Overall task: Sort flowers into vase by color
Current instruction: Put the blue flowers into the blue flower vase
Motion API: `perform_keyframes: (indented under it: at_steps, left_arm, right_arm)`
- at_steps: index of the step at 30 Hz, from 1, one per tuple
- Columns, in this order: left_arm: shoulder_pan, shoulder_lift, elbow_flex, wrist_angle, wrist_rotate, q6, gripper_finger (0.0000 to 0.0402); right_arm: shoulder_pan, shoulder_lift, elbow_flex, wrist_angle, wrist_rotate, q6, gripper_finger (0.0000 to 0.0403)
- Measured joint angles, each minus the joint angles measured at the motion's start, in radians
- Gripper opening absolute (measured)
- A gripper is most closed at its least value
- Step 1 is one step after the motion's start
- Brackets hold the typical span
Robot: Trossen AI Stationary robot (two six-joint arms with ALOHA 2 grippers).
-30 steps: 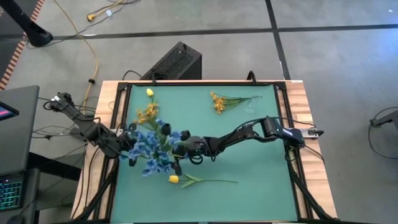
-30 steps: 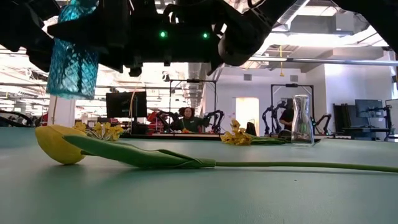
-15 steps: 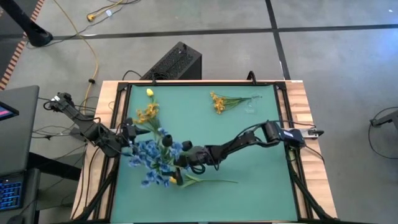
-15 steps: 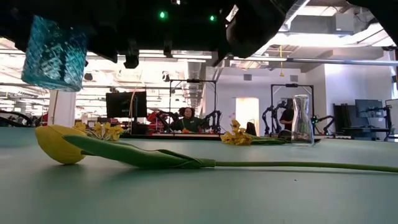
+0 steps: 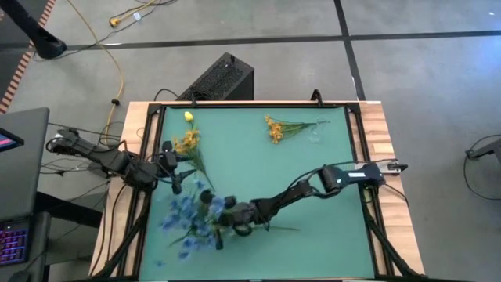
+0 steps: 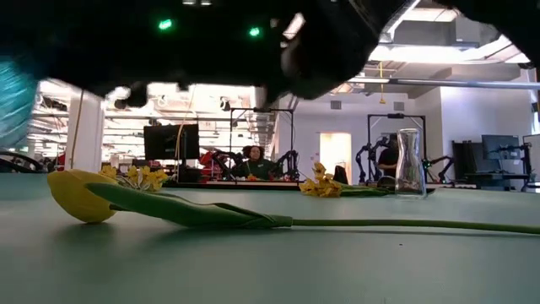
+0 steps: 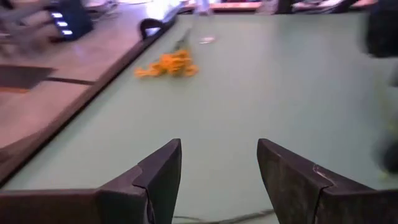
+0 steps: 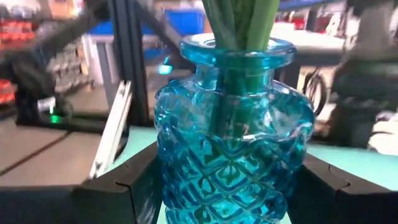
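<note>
My right gripper [image 5: 235,216] is shut on a blue glass vase [image 8: 231,149] holding green stems [image 8: 239,25], whose blue blossoms [image 5: 190,222] spread toward the table's left near the near edge. In the low view the vase [image 6: 12,101] shows only at the picture's edge, above the table. My left gripper [image 5: 175,172] hovers open over the left part of the mat, next to a yellow-orange cluster [image 5: 186,142]. A yellow tulip [image 6: 80,196] lies flat on the mat under my right arm. Another yellow cluster [image 5: 274,130] lies beside a clear glass vase [image 6: 409,164]. My right gripper pinches the blue vase's patterned belly [image 8: 186,168] between its two fingers [image 8: 127,186], one on each side. The fingers come roughly level from the table's right. The vase is lifted clear of the mat and held about upright.
A yellow bud [image 5: 189,117] lies near the far left corner. A dark frame [image 5: 350,141] rims the green mat. The mat's near right part is bare. A black box [image 5: 221,78] stands beyond the far edge. People and other arms show in the room behind.
My right gripper has carried the blue vase and its flowers toward the near edge and the table's left, keeping it about upright; in the low view the vase slid out to the picture's left edge. My left gripper has drawn away from the blue blossoms toward the far edge.
</note>
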Motion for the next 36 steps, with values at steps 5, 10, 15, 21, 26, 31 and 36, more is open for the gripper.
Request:
perform_keyframes:
  at_steps: [5,10,15,21,26,31,36]
  left_arm:
    - [0.103,-0.013,0.0,-0.04,-0.079,0.005,0.0199]
    - [0.196,-0.017,0.0,-0.038,-0.017,0.006,0.0199]
    - [0.236,-0.018,0.0,-0.039,0.027,0.014,0.0199]
    - [0.24,-0.016,0.0,-0.04,0.051,0.034,0.0199]
    - [0.24,-0.016,0.0,-0.04,0.056,0.027,0.0199]
    - [0.24,-0.016,0.0,-0.04,0.068,0.034,0.0199]
    - [0.24,-0.016,0.0,-0.04,0.071,0.034,0.0199]
  right_arm:
    - [0.005,0.04,0.128,-0.103,-0.001,-0.027,0.0282]
    - [-0.021,0.065,0.163,-0.131,0.0,-0.042,0.0282]
    - [-0.068,0.105,0.166,-0.123,-0.009,-0.018,0.0282]
    - [-0.112,0.116,0.166,-0.147,-0.028,-0.016,0.0282]
    - [-0.122,0.115,0.166,-0.146,-0.063,-0.01,0.0282]
    - [-0.119,0.114,0.166,-0.19,-0.065,-0.045,0.0282]
    - [-0.12,0.114,0.166,-0.214,-0.066,-0.045,0.029]
